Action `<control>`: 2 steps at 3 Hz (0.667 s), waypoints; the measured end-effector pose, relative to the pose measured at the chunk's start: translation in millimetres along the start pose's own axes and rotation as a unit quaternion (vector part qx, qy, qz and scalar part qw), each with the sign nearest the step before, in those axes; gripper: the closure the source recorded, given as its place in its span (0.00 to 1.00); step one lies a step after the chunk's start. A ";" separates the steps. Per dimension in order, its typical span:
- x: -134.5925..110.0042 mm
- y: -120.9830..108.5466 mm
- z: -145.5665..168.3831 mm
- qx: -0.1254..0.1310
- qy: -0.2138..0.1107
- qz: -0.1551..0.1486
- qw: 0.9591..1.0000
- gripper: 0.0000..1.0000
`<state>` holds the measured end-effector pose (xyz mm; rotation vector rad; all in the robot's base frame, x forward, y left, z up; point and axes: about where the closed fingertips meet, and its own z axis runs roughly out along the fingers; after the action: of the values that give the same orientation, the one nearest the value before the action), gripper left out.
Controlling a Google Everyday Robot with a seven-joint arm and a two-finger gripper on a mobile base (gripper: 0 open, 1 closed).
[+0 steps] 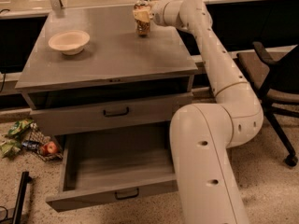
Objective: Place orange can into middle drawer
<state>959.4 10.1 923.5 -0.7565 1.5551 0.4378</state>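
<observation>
orange can (143,28) mottled orange-brown | end effector (142,14) cream, at can | middle drawer (93,199) grey

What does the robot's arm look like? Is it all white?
Mostly! The arm is creamy white: smooth, fat, rounded tubes that get thinner toward the claw. Little dark round holes dot its sides, and thin lines ring the joints. No cables show. The claw, by the orange can on the cabinet top, is cream too.
</observation>
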 end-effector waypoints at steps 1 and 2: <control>-36.3 24.5 -18.7 -0.053 -0.031 -0.017 0.998 1.00; -62.4 65.6 -38.5 -0.128 -0.049 0.001 0.991 1.00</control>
<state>885.9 43.7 979.7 -0.9160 1.4235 0.6765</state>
